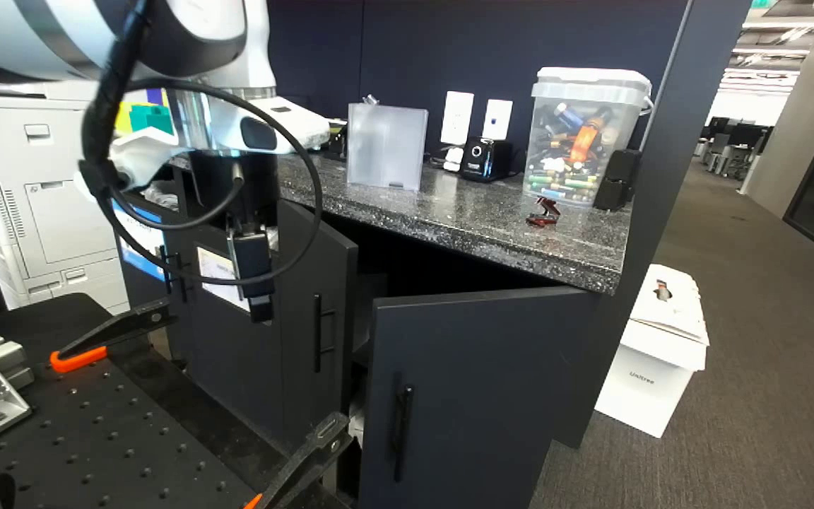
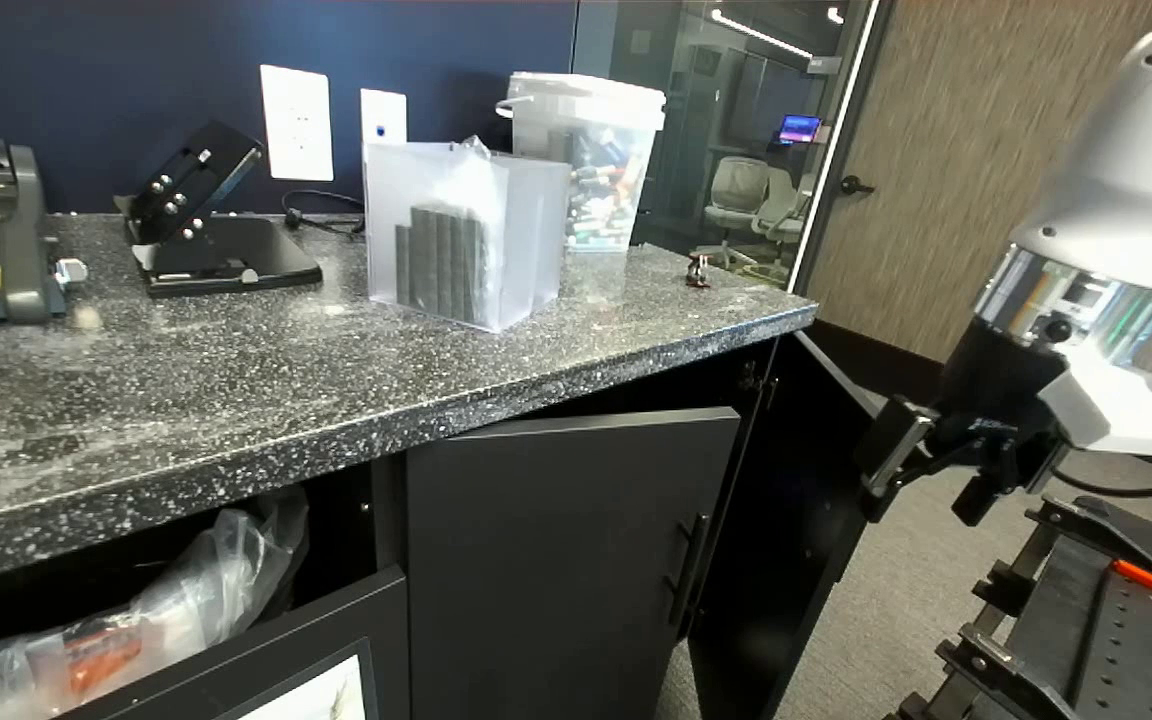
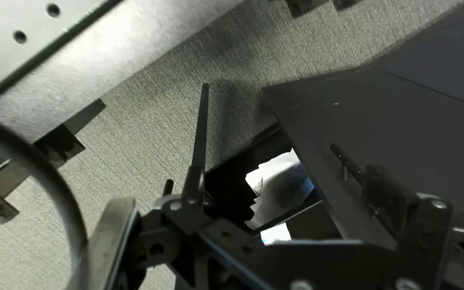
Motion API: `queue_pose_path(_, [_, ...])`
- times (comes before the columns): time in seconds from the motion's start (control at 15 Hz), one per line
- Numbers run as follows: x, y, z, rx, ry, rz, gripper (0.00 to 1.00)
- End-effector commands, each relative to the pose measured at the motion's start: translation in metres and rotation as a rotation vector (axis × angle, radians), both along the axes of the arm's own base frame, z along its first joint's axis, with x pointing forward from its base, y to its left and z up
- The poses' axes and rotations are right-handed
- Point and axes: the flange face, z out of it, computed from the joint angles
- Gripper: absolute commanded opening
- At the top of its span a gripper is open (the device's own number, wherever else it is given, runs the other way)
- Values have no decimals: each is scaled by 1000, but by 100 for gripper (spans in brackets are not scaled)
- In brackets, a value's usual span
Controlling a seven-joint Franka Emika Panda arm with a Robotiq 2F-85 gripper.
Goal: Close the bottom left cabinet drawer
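The labelled dark cabinet front [image 1: 227, 353] carries a white label [image 1: 222, 274], with slim black bar handles near its left edge in an exterior view. In an exterior view its top part shows at the bottom left [image 2: 381, 610], standing out from the counter with a gap above; it is ajar. Its lower part is cut off there. No label shows in the wrist view. My gripper [image 1: 257, 290] hangs in front of the cabinet, also seen in an exterior view [image 2: 926, 500]. Its two fingers are apart and nothing is between them. In the wrist view the gripper [image 3: 252, 217] is beside the unlabelled doors.
An unlabelled door [image 1: 478, 375] stands wide open at the cabinet's end. The middle unlabelled door [image 2: 566, 550] is partly open. The speckled counter [image 2: 236, 400] overhangs them. A black perforated bench [image 1: 117, 445] with clamps faces the cabinet. A plastic bag [image 2: 216, 580] lies behind the labelled front.
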Motion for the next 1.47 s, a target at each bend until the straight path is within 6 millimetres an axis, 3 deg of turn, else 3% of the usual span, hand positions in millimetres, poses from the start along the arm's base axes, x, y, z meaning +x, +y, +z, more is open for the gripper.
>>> queue_pose_path(0.0, [47,11,-25,-24,-77,-37,100])
queue_pose_path(0.33, [102,30,-53,-75,-164,-64,100])
queue_pose_path(0.67, [150,53,-66,-129,-230,-47,100])
queue_pose_path(1.0, [173,65,-65,-217,-326,0,100])
queue_pose_path(1.4, [168,63,-72,-248,-322,-47,100])
